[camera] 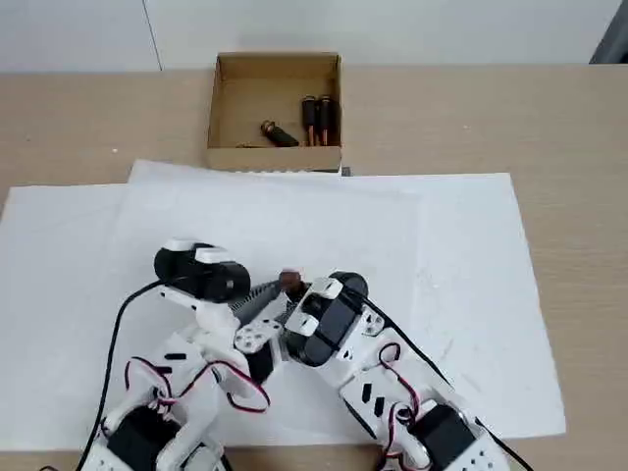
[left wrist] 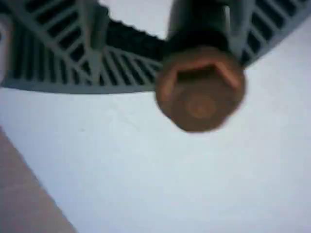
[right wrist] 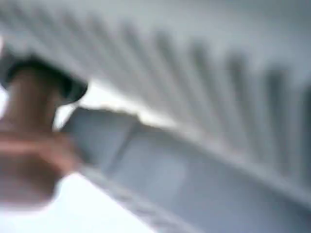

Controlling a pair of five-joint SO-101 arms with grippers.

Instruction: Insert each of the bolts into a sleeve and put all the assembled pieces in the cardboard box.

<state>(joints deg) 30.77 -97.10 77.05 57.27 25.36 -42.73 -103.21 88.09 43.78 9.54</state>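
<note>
Well advanced, judging by the cardboard box (camera: 275, 157) at the middle of the worktop's (camera: 569, 128) far edge: three pieces inside, seemingly assembled, two (camera: 316, 120) side by side along one wall, one (camera: 279, 134) lying beside them. In hand now, over the middle of the white paper sheet (camera: 442, 245): a copper bolt (left wrist: 199, 94) entering a black sleeve (left wrist: 197, 24). Left end effector (camera: 270, 289) clamped on the sleeve; right end effector (camera: 304, 294) pressed close, grip impossible to tell. Left to do: probably seating, then boxing. In the way: the crowded arms, the box's near wall.
</note>
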